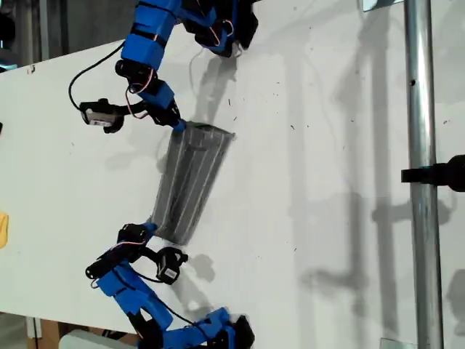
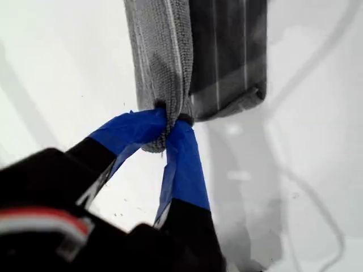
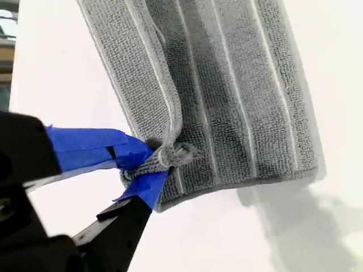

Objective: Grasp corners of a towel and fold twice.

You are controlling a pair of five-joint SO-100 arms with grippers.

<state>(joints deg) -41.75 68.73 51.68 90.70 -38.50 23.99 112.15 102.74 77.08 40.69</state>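
Towel (image 1: 190, 182) is sitting on the white table (image 1: 327, 182), folded over into a long narrow strip, grey with thin pale stripes running down its length. In the exterior view it runs from upper middle down toward the lower left, a bit wider at the upper end.

First gripper (image 2: 167, 127) is pinched down tight on a bunched-up bit of the cloth's end, blue-taped fingers (image 2: 133, 130) closed with fabric squeezed between the tips. One layer is lifted and gathered there, and the darker layer lies flat on the table right beside it.

Second gripper (image 3: 150, 161) is doing the same thing, closed narrow on a scrunched corner (image 3: 170, 153), with the hem curling up into the tips while the rest of that end lies flat.

From the exterior view, one blue arm (image 1: 149, 43) reaches in from the top and another (image 1: 131, 287) from the bottom, each with its tip at one end of the strip. Can't tell for sure which is which.

Tabletop is plain white with small dark specks and long soft shadows. A metal pole (image 1: 421, 218) runs down the exterior view's right, and a small yellow thing (image 1: 3, 229) peeks in at its left edge.
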